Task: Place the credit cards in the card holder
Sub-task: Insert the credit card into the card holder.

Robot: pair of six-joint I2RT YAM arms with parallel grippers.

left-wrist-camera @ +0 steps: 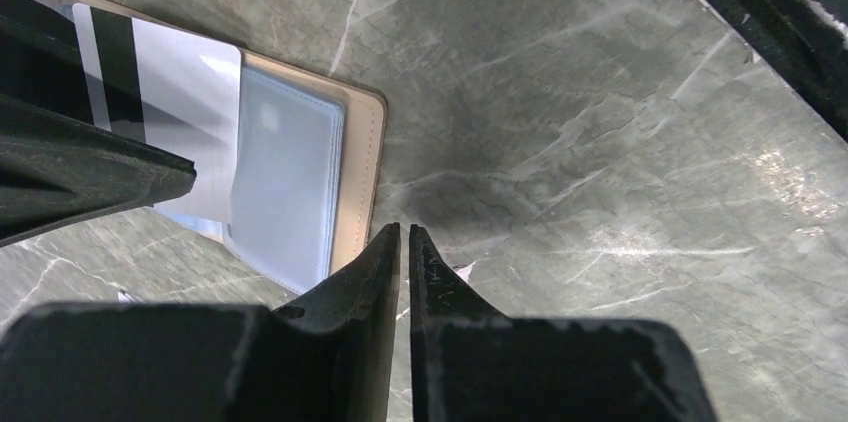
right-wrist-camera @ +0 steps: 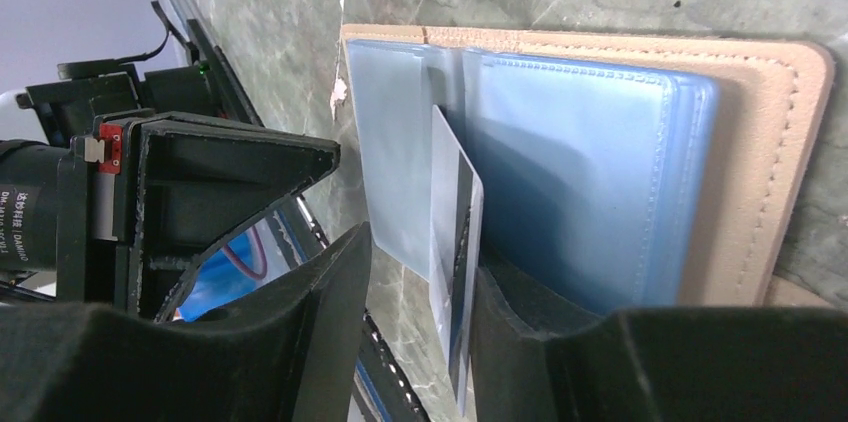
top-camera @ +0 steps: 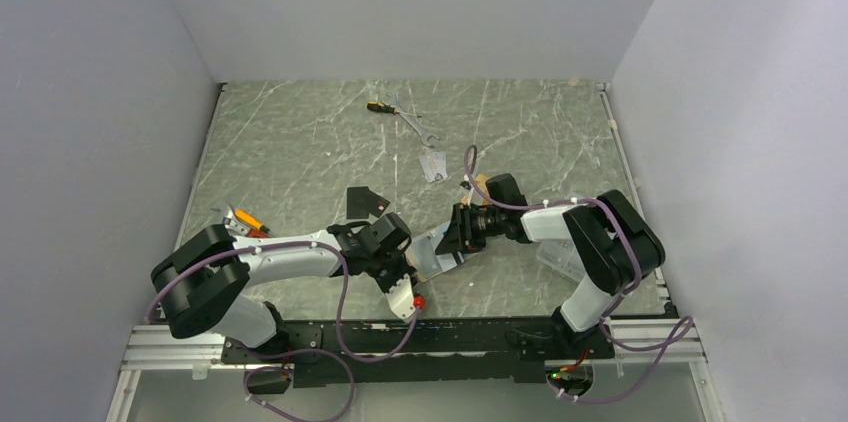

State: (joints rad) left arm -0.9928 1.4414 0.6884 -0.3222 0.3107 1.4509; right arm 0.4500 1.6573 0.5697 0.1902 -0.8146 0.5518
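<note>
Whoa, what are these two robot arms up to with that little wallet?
They are filing cards into an open tan leather-like wallet. The right gripper, its fingers apart, has a silver-grey card with a black stripe standing on edge between them, apparently slipping into a clear blue plastic sleeve. The left gripper, closed, sits at the wallet's edge, seemingly steadying it. A black card and a silver card lie farther back, not yet filed.

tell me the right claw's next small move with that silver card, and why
Probably close the right claw on the silver card. Its jaws stand open, one finger clear of the card, and the card's far end sits in a clear sleeve of the card holder. The shut left claw sits by the holder's edge.
</note>
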